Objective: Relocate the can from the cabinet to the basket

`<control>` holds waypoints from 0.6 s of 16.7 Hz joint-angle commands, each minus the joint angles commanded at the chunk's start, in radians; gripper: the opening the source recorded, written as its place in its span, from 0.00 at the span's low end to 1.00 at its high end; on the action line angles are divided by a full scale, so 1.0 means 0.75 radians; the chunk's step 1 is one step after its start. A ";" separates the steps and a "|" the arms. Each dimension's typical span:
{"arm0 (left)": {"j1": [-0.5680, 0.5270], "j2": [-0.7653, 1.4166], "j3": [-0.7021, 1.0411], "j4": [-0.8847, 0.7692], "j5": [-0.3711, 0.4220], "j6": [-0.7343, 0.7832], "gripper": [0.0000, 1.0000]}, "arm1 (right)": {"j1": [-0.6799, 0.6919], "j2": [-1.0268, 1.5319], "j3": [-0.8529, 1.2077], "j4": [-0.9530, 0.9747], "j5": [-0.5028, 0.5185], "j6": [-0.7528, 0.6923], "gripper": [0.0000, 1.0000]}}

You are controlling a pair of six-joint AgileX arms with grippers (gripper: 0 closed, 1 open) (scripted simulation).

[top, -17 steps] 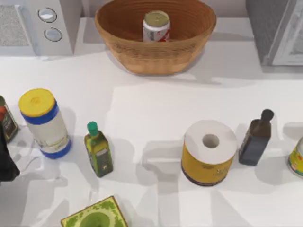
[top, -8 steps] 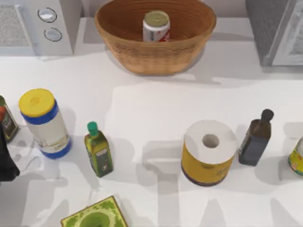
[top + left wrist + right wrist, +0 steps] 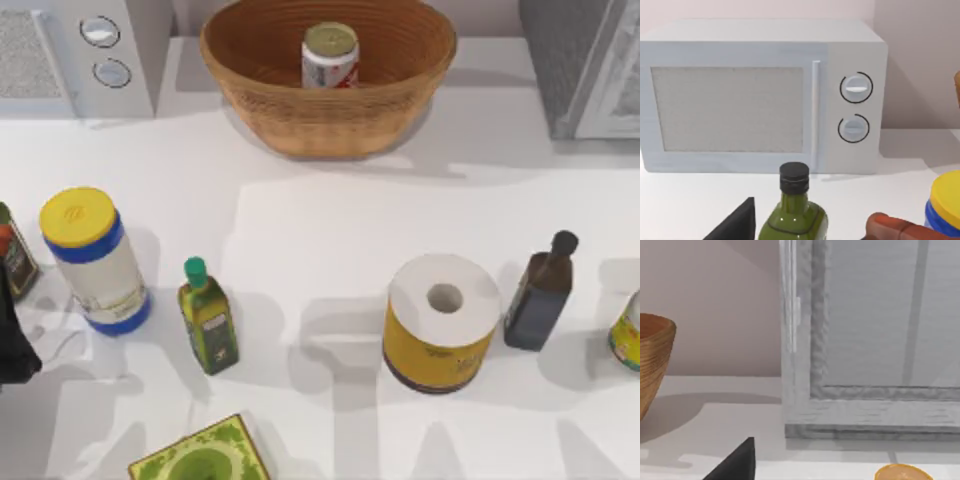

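The can stands upright inside the basket at the counter's far edge, between the microwave and the cabinet. Left arm sits at the left edge near the yellow-lidded jar; neither gripper's opening can be told.

No readable text, brand, number or sign anywhere. Red and white label on the can inside the basket, yellow wrap on the paper roll in front of that basket, and bottle labels beside the roll: all too indistinct to read.
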 joint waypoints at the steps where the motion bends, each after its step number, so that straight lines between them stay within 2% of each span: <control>1: 0.000 0.000 0.000 0.000 0.000 0.000 1.00 | -0.017 0.042 0.028 0.039 -0.038 0.000 1.00; 5: 0.000 0.000 0.000 0.000 0.000 0.000 1.00 | -0.143 0.349 0.185 0.291 -0.283 0.001 1.00; 10: 0.000 0.000 0.000 0.000 0.000 0.000 1.00 | -0.424 0.975 0.386 0.721 -0.678 0.006 1.00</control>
